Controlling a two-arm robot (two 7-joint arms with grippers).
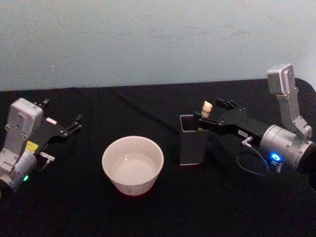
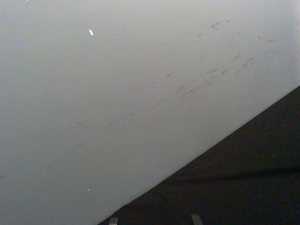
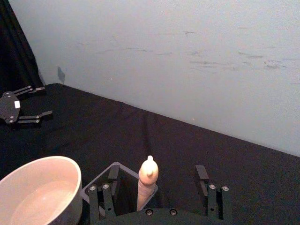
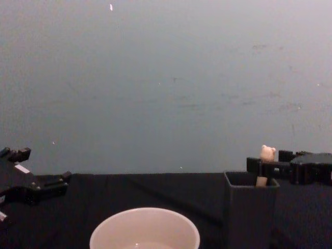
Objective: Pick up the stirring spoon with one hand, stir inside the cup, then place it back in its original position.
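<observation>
**Right gripper straddles the spoon handle, not yet clamped**

We see a black cloth table (image 1: 148, 217) with a wide round cream-white cup (image 1: 133, 185) mid-table and a dark grey square holder box (image 1: 191, 148) just beside it on the robot's right. The black flat-fingered right gripper (image 3: 157, 173) reaches in level from the right, fingers spread wide, gripping nothing. The cream bear-topped stirring spoon (image 1: 206, 108) stands near upright in the holder, between the fingers. We judge the move to be close, then lift straight up. There is room above, and the cup rim is near. The black left gripper (image 1: 63, 110) sits parked, spread, far left.
</observation>
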